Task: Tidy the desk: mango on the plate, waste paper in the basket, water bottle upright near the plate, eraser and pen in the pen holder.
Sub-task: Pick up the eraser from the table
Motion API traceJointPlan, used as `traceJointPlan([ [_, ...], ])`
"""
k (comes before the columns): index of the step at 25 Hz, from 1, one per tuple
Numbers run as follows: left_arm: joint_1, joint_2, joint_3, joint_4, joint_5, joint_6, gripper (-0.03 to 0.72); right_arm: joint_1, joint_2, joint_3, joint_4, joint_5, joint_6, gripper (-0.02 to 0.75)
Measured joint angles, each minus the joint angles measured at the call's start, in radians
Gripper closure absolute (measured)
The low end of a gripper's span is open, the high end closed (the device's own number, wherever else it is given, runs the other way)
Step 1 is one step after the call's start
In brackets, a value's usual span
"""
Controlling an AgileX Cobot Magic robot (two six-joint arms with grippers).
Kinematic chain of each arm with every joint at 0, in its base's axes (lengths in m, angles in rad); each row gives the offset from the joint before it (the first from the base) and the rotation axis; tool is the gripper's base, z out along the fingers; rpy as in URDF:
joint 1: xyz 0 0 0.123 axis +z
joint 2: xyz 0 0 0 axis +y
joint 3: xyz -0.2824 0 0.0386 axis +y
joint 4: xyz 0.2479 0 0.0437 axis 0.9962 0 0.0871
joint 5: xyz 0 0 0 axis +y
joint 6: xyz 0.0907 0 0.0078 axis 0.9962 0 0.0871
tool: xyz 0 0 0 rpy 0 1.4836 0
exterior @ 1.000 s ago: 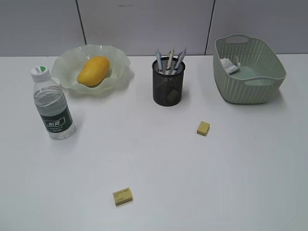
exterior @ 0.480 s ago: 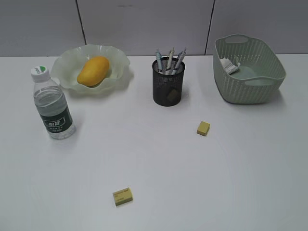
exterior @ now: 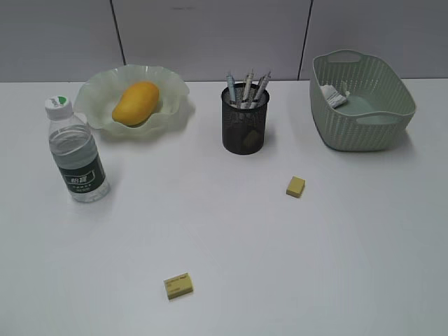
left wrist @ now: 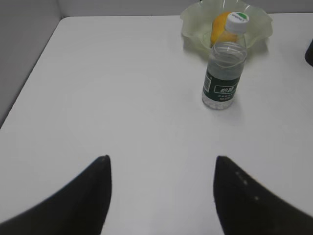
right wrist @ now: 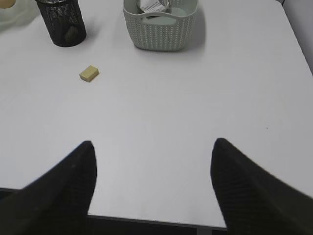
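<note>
Taking the holder (exterior: pixel 245 119) as landmark: it stands upright at the back of the desk (exterior: pixel 231 231) with pens (exterior: pixel 246 89) in it and an eraser visible through its mesh. To its left the mango (exterior: pixel 136 103) lies on the plate (exterior: pixel 94 94), with the bottle (exterior: pixel 75 151) upright in front of that. To its right the paper (exterior: pixel 334 95) sits in the basket (exterior: pixel 364 105). One eraser (exterior: pixel 295 186) lies just front-right of the holder, another (exterior: pixel 178 285) well in front. The left gripper (left wrist: pixel 161 169) and the right gripper (right wrist: pixel 152 156) are both spread, pinching nothing.
</note>
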Motion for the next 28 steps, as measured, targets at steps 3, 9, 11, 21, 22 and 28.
traceJointPlan([
  [3,-0.004,0.0,0.0,0.0,0.0,0.0,0.19,0.0,0.0,0.0,0.0,0.001,0.0,0.167],
  [9,-0.02,0.0,0.0,0.0,-0.001,0.0,0.19,0.0,0.0,0.0,0.0,0.001,0.0,0.167],
  [11,-0.02,0.0,0.0,0.0,-0.001,0.0,0.19,0.0,0.0,0.0,0.0,0.001,0.0,0.167],
  [21,-0.02,0.0,0.0,0.0,-0.002,0.0,0.19,0.0,0.0,0.0,0.0,0.0,0.0,0.167],
  [22,-0.02,0.0,0.0,0.0,-0.003,0.0,0.19,0.0,0.0,0.0,0.0,0.0,0.0,0.167],
  [28,-0.02,0.0,0.0,0.0,-0.003,0.0,0.19,0.0,0.0,0.0,0.0,0.0,0.001,0.167],
])
